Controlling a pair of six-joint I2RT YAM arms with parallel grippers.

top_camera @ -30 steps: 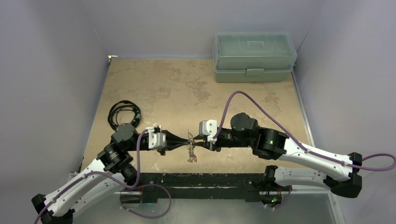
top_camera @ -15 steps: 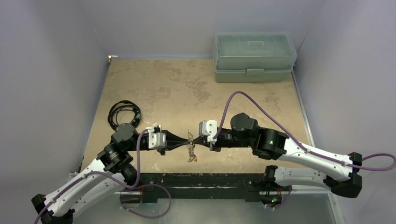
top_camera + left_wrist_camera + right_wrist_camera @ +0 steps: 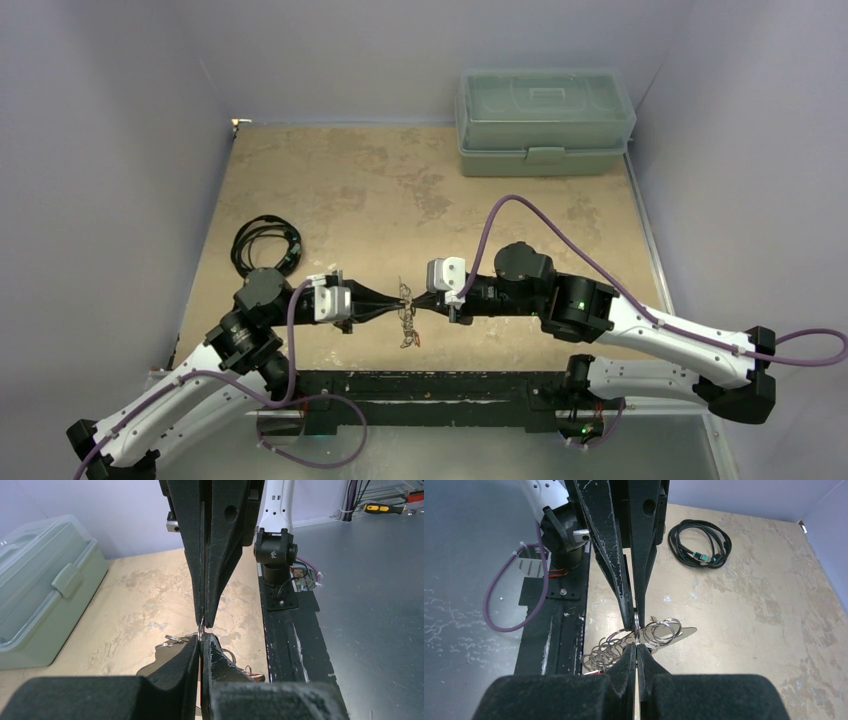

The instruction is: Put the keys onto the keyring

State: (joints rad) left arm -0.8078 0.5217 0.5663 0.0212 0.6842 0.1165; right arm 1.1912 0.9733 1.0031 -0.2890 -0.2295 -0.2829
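The keyring [image 3: 408, 322] hangs as a small silvery bunch between the two arms, near the table's front edge. Its flat plate [image 3: 685, 631] carries several wire split rings [image 3: 663, 631]. My left gripper [image 3: 398, 298] and right gripper [image 3: 416, 297] meet tip to tip, both shut on one thin ring [image 3: 636, 624] of the keyring. From the left wrist, my left gripper [image 3: 200, 639] pinches that ring [image 3: 200, 629] just below the right gripper's tips. A red-headed key [image 3: 256, 677] peeks out low on the bunch, and it also shows as a red edge [image 3: 593, 672] from the right wrist. The other keys are hidden.
A pale green lidded box [image 3: 545, 120] stands at the back right. A black coiled cable [image 3: 265, 245] lies at the left. A black strip [image 3: 430, 385] runs along the near table edge between the arm bases.
The right gripper has shut onto the ring. The left wrist has barely moved, and the bunch hangs at about the same height.
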